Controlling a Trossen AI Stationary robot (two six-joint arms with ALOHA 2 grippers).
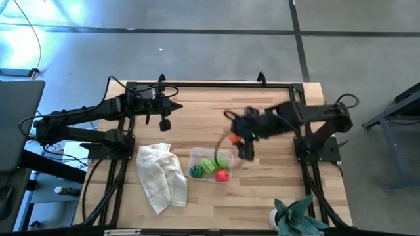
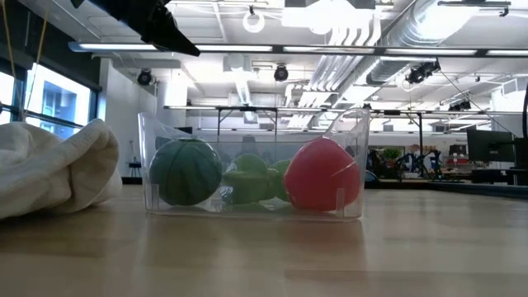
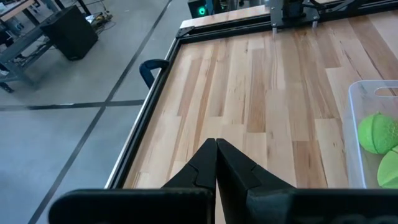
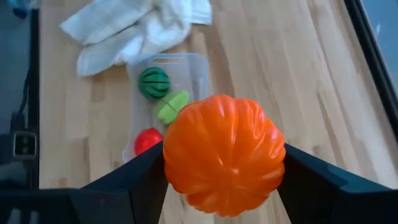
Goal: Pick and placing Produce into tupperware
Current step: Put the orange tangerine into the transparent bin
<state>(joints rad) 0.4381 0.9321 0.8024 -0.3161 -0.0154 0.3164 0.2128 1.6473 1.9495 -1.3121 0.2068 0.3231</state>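
High view leaves the orange produce [image 1: 234, 138] mostly hidden: only a sliver of orange peeks out beside the right gripper [image 1: 244, 145], which hangs just past the far edge of the tupperware [image 1: 198, 156]. Right wrist view settles it, with the ribbed orange piece [image 4: 224, 160] clamped between that arm's two dark fingers [image 4: 134, 180] and filling the middle of the picture, so it covers part of the container [image 4: 198, 70] below. Inside the clear box lie the round green produce [image 4: 153, 82], two pieces of light-green leafy produce [image 4: 171, 106] and the red produce [image 4: 147, 140], the red one partly cut off by the orange piece. Low view shows the four through the clear wall [image 2: 355, 124], the leafy ones [image 2: 247, 180] wedged behind and between the green ball [image 2: 186, 171] and the red piece [image 2: 322, 174]; the dark shape at the top of that picture is the left gripper. A crumpled white checked cloth [image 1: 161, 176] lies on the wooden table [image 1: 197, 111] just beside the container, on the left arm's side. The left gripper [image 1: 164, 122] waits well apart near the table's far left corner, its fingers [image 3: 200, 167] pressed together on nothing. A teal spiky plant-like thing [image 1: 298, 217] sits at the near right edge, partly cut off by the picture's border.
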